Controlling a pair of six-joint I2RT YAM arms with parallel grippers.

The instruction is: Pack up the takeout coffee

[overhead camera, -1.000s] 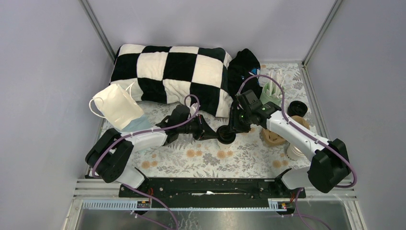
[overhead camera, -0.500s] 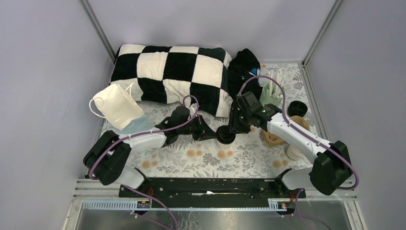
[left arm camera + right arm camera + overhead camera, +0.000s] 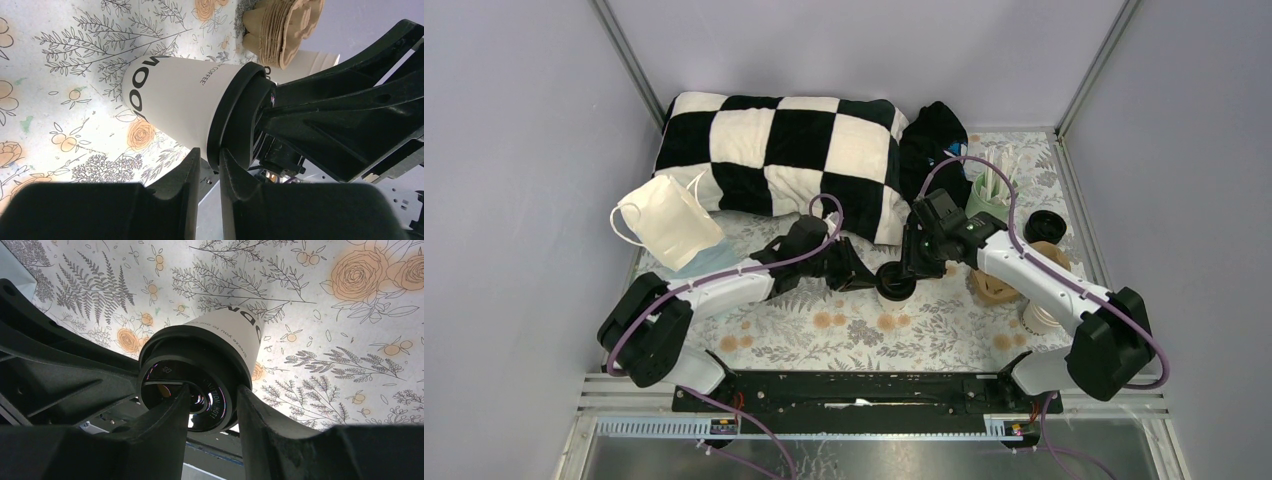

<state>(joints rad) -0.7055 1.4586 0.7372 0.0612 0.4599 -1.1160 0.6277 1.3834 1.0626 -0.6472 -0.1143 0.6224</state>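
Note:
A white paper coffee cup (image 3: 895, 282) with a black lid stands between both arms at the table's middle. In the left wrist view the cup (image 3: 175, 100) leans, and its lid rim (image 3: 235, 125) sits between the nearly closed tips of my left gripper (image 3: 210, 160). My left gripper (image 3: 871, 280) reaches it from the left. My right gripper (image 3: 912, 270) comes from the right. In the right wrist view my right gripper (image 3: 212, 395) pinches the lid (image 3: 200, 365), with one finger over its top and one at its edge.
A stack of brown pulp carriers (image 3: 999, 285) lies right of the cup, with a second white cup (image 3: 1039, 318) and a loose black lid (image 3: 1044, 225) beside it. A mint-green cup of sticks (image 3: 991, 192), black cloth (image 3: 934, 140), checkered pillow (image 3: 784, 160) and face masks (image 3: 669, 222) lie behind.
Both grippers and the cup between them have stayed almost in place. The holds look unchanged.

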